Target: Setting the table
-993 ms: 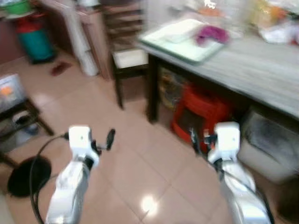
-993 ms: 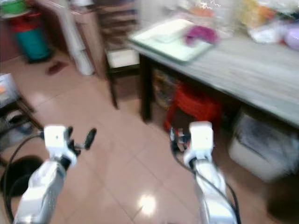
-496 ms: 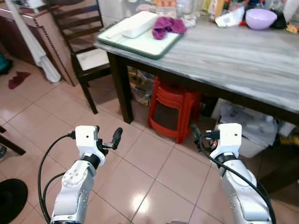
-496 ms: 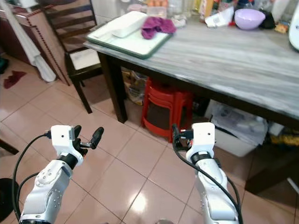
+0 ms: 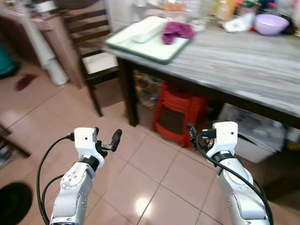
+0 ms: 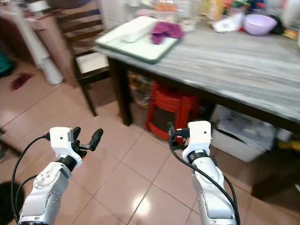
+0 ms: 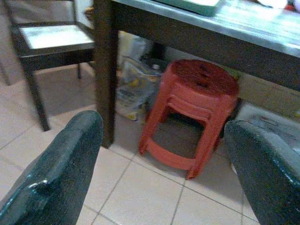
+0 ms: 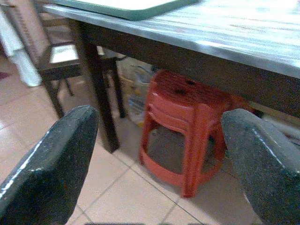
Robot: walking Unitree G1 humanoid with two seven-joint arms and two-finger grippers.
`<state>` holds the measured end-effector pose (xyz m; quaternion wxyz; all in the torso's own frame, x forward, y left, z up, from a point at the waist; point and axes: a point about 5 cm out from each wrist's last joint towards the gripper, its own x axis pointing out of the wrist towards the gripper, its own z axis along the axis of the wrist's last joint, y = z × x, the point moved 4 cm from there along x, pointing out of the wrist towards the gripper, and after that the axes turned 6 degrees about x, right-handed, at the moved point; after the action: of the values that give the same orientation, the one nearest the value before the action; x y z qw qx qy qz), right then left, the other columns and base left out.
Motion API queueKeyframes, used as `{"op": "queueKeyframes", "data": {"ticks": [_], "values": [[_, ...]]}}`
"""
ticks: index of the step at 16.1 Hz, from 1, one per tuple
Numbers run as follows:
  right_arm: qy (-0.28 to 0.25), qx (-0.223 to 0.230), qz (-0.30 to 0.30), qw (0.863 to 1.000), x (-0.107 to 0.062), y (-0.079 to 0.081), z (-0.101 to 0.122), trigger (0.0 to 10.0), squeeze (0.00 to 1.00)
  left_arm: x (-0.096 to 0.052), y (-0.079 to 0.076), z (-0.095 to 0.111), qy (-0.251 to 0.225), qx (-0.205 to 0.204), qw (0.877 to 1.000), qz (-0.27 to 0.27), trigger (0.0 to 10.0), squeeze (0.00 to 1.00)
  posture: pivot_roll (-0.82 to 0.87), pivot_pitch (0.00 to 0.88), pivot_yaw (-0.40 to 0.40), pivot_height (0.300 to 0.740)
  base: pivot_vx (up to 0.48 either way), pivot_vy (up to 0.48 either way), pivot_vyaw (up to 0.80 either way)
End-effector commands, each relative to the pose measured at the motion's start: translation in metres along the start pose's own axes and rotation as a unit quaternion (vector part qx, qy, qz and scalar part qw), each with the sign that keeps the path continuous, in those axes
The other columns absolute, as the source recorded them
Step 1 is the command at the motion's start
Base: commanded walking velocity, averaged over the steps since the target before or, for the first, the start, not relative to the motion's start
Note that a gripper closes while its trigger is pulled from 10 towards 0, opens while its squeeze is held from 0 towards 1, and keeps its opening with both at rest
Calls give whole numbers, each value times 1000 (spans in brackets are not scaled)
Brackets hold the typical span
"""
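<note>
A grey wood-grain table [image 5: 243,61] stands ahead of me. On its left end lies a green-rimmed tray [image 5: 154,47] holding a long white dish [image 5: 147,29] and a crumpled magenta cloth [image 5: 177,30]. A purple bowl [image 5: 271,22] sits at the table's far right among blurred jars and packets. Both arms are held out low over the tiled floor, short of the table. My left gripper [image 5: 107,138] is open and holds nothing. My right gripper [image 5: 197,135] is also open and holds nothing. Both wrist views look between spread fingers [image 7: 61,164] [image 8: 51,159] at the stools under the table.
Stacked red plastic stools [image 5: 178,110] and a bag [image 7: 133,86] sit under the table, with a pale storage box [image 5: 253,136] to their right. A dark wooden chair [image 5: 96,61] stands at the table's left end. A black round base [image 5: 11,201] lies at my lower left.
The whole picture has shifted and sharpened as the camera moved; the table now sits more centrally. Both arms keep the same pose with open fingers.
</note>
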<state>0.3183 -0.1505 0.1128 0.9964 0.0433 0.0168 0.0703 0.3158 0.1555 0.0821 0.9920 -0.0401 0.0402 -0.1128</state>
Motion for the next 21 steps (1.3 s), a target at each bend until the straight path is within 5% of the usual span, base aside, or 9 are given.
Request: {"op": "queueKeyframes", "data": {"ticks": [1,14,21], "values": [[6,0,-3,1000,-1,-1,-4,10000,0,-1,-2,-1,0,2,1000,-5,10000,0,-135,123,48,740,319,0,-800],[14,7,-2,1000,-4,1,-10,10000,0,-3,1,-8,20,14,1000,18,10000,0,-130,126,42,740,168,0,-118],[21,14,-8,1000,-5,0,-13,10000,0,-1,6,-12,39,28,998,43,10000,0,-130,128,46,740,0,0,-682]]}}
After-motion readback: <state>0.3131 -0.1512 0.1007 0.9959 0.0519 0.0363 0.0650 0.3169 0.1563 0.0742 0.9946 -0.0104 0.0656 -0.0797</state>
